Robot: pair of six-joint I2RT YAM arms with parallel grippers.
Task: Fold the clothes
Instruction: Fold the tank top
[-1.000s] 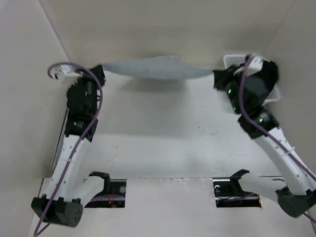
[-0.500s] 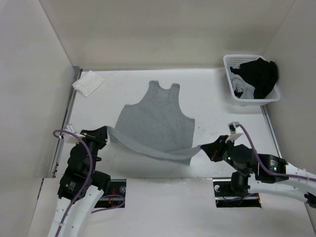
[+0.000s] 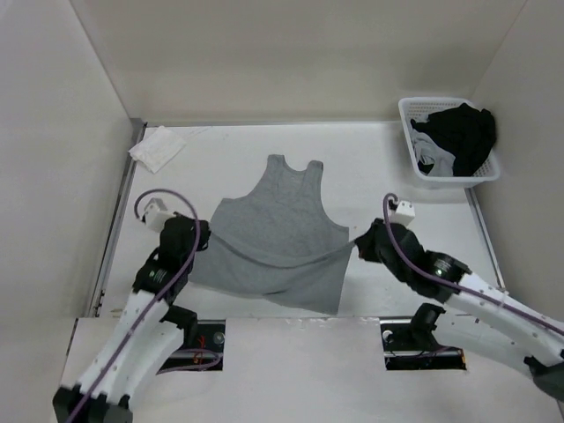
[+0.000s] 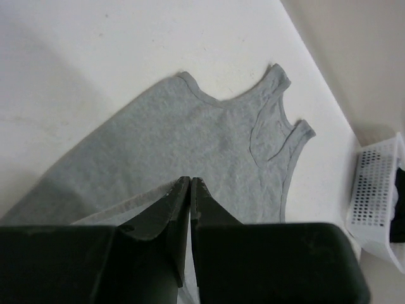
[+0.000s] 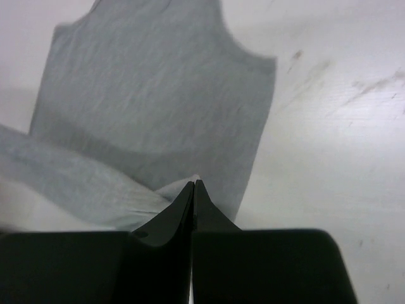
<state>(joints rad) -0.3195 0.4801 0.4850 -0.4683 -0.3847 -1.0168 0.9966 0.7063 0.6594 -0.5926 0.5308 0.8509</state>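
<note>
Got both jaws pinching the clothes (image 3: 282, 211) at the hem, left jaws and right jaws about level. Lies mid-tabletop (image 3: 379, 167), long axis near-to-far, straps far (body mostly flat). Probably means carrying the hem straight far.

From my screen I see a white table (image 3: 379, 167), walled on the left, far and right sides, with 3 things lying on it. The grey garment (image 3: 282, 207) sits near the middle, slightly left. Its 2 shoulder straps point to the far side and that far part lies flat on the surface, while its near part is raised into a loose fold and does not lie flat. A small white cloth (image 3: 157, 148) lies crumpled in the far left corner, well apart from the garment. A white perforated basket (image 3: 432, 100) stands in the far right corner. A few faint brownish scuff marks (image 5: 373, 85) show on the bare surface just right of the garment.
</note>
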